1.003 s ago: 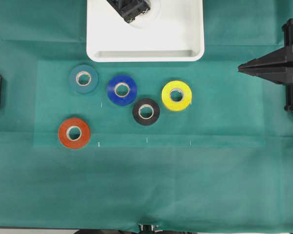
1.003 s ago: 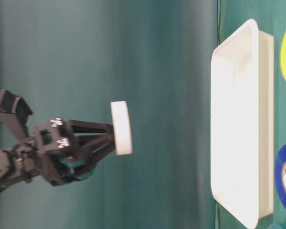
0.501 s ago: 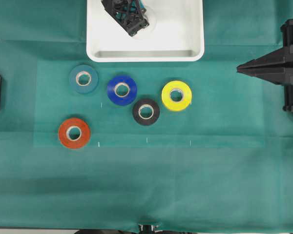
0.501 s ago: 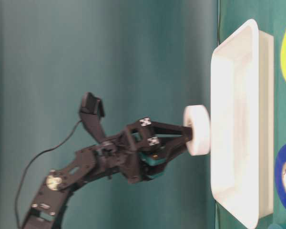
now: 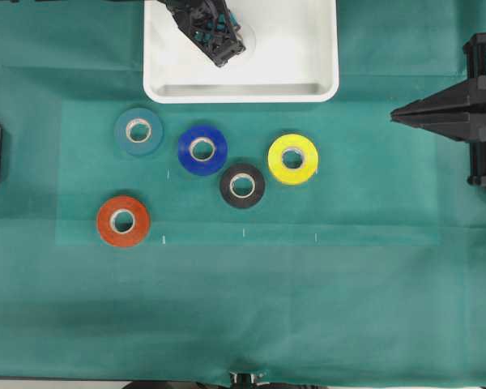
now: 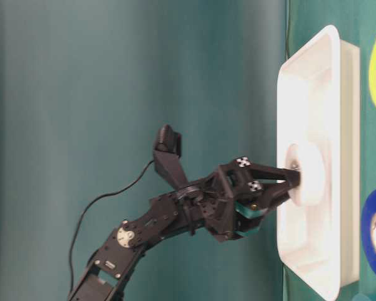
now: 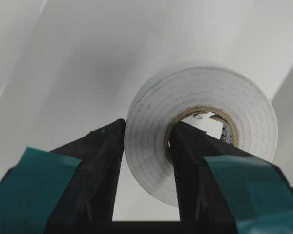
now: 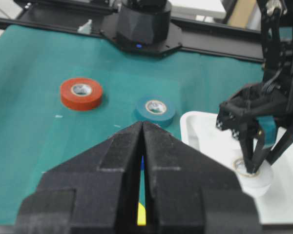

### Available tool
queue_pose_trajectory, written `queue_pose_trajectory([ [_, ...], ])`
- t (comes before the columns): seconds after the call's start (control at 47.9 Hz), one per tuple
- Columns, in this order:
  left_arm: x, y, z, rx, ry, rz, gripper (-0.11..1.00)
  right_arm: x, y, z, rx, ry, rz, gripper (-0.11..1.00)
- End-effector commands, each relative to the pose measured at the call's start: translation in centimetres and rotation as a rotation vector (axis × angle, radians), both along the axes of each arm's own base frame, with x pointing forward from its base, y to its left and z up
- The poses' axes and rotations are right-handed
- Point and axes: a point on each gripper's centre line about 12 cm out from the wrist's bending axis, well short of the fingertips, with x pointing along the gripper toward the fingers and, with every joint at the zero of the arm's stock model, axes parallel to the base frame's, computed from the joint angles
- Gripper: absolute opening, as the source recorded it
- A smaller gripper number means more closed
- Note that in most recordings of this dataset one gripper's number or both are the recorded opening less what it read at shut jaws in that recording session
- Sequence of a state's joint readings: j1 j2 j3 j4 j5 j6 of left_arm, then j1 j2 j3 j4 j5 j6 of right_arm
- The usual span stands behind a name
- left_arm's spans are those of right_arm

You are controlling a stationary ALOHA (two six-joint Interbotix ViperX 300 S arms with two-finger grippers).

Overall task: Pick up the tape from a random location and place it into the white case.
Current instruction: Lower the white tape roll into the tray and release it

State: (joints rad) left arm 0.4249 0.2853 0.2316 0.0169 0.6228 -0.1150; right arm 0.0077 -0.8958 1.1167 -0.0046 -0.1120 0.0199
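Inside white case: white tape ring, tan inner core

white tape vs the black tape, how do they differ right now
The white tape sits inside the white case; the black tape lies on the green cloth. The left gripper clamps the white tape's wall, one finger through its core; nothing touches the black tape. Both are flat rings.

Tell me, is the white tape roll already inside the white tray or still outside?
Inside. The white tape roll sits within the white tray, gripped by the left gripper.
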Motion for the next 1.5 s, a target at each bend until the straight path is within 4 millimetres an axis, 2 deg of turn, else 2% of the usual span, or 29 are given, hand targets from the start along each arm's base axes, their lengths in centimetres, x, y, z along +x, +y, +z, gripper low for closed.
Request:
queue_pose_trajectory([
  [0.0,0.18,0.08,0.52,0.011,-0.027,0.001,0.27,0.3,0.04,0.98,-0.003,-0.023,0.002,0.0],
  [0.731,0.16,0.13,0.46,0.003,-0.036,0.012,0.28,0.41,0.04,0.76,-0.006,-0.015,0.003,0.0],
  [0.773,0.19,0.07,0.46,0.003,-0.036,0.01,0.35,0.41,0.01,0.75,-0.006,-0.014,0.001,0.0],
  [0.877,0.18,-0.01,0.41,0.002,-0.034,0.009,0.67,0.41,0.04,0.76,-0.006,-0.015,0.003,0.0],
  [0.982,0.22,-0.15,0.41,0.002,-0.033,0.005,0.93,0.41,0.04,0.76,-0.006,-0.015,0.003,0.0],
  [1.483,0.26,-0.51,1.17,-0.001,-0.027,-0.002,0.9,0.45,0.04,0.79,-0.006,-0.015,0.003,0.0],
])
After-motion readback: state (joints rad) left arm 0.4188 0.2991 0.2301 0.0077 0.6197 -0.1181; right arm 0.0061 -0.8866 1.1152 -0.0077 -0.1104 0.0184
